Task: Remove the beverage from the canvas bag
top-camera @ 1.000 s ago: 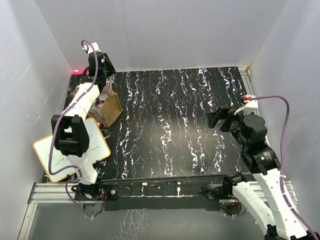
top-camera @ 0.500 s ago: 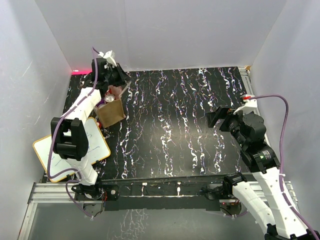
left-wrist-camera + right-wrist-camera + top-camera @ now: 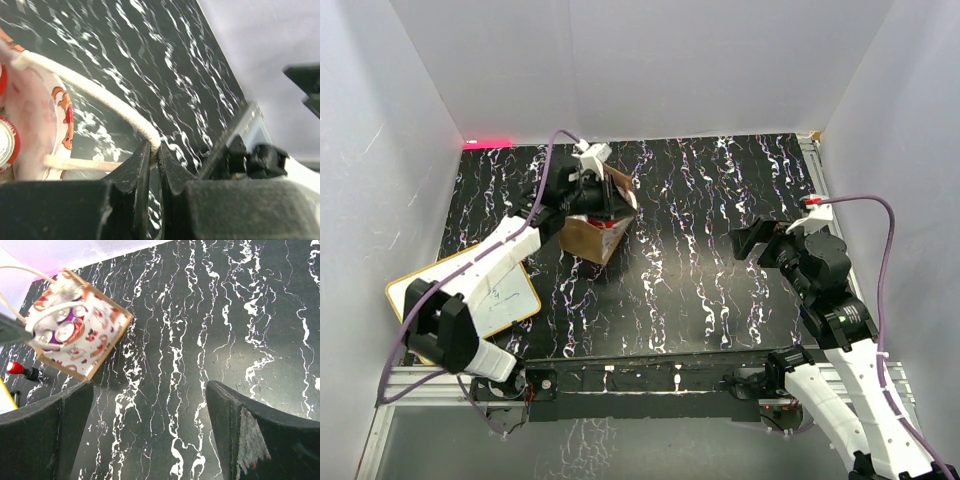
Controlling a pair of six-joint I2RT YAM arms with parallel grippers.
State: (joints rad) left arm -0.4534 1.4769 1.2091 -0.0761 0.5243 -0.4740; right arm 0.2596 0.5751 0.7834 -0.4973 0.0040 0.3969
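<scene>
The tan canvas bag (image 3: 595,235) hangs tilted over the left middle of the black marbled table. My left gripper (image 3: 603,192) is shut on one of its cream rope handles (image 3: 95,92), pinched between the fingertips (image 3: 154,150). In the right wrist view the bag (image 3: 95,352) shows a patterned lining and several cans (image 3: 64,331) inside. A red-rimmed can top (image 3: 6,145) shows at the left edge of the left wrist view. My right gripper (image 3: 752,240) is open and empty, right of the bag over the table.
A white board with an orange rim (image 3: 505,292) lies at the front left under the left arm. Grey walls enclose the table on three sides. A metal rail (image 3: 640,380) runs along the near edge.
My left gripper has carried the bag by its handle from the far left corner toward the table's middle. The right arm has barely moved.
</scene>
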